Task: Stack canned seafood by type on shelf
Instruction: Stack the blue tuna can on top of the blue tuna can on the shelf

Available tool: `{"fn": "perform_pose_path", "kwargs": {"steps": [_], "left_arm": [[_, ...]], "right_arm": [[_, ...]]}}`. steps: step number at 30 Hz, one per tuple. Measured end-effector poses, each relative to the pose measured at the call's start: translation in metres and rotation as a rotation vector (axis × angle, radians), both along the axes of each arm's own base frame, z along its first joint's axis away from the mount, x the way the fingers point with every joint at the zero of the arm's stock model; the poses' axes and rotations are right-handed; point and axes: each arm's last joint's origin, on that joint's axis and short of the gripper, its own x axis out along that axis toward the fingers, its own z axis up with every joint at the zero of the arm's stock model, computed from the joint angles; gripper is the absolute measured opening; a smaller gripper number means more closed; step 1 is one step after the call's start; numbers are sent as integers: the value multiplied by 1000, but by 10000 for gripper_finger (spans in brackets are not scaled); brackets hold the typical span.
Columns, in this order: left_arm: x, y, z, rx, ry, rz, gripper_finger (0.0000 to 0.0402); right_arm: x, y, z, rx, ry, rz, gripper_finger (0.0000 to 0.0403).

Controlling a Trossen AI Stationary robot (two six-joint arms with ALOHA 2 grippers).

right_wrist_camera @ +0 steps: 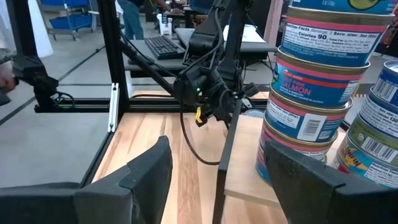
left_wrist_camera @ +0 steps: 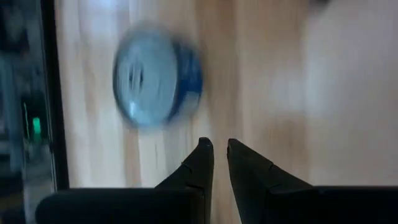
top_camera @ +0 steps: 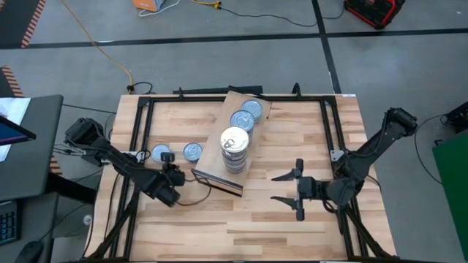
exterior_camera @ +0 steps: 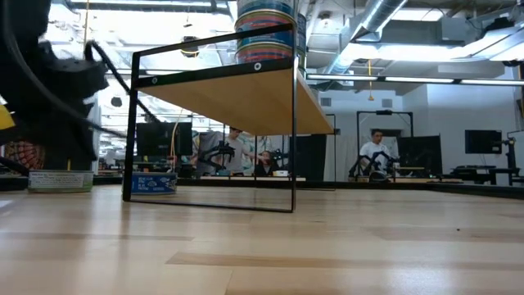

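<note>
The shelf (top_camera: 219,157), a light-wood board on a black wire frame (exterior_camera: 213,123), stands slantwise at the table's middle. On it stand a tall stack of cans with a pale pull-tab lid (top_camera: 235,146) (right_wrist_camera: 317,93) and two blue-grey tops (top_camera: 242,120) (top_camera: 251,109) behind it. Two blue-grey cans (top_camera: 160,153) (top_camera: 192,151) sit flat on the table left of the shelf. My left gripper (top_camera: 171,162) (left_wrist_camera: 214,148) is shut above the table between them, one can (left_wrist_camera: 155,74) just ahead of it. My right gripper (top_camera: 281,187) (right_wrist_camera: 221,168) hangs open right of the shelf, facing the stack.
The black frame rails (top_camera: 139,146) (top_camera: 333,139) run along the table's left and right sides. A dark cable (top_camera: 194,199) trails on the table by the left wrist. Bare slatted tabletop (top_camera: 241,226) lies toward the near edge. People stand in the room beyond the table (exterior_camera: 377,156).
</note>
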Motion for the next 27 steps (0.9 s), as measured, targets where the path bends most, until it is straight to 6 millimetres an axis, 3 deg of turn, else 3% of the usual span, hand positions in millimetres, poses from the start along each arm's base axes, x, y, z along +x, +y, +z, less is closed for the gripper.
{"fn": "perform_pose_path", "kwargs": {"steps": [5, 9, 15, 27], "left_arm": [[18, -9, 5, 69, -85, -194, 45], [24, 4, 7, 177, -111, -131, 45], [32, 24, 7, 195, -83, -53, 45], [36, 36, 6, 217, 5, -81, 45]], "right_arm": [[0, 0, 0, 3, -1, -1, 282], [0, 0, 0, 4, -2, -1, 282], [0, 0, 0, 4, -1, 1, 282], [0, 0, 0, 11, -1, 2, 282]]}}
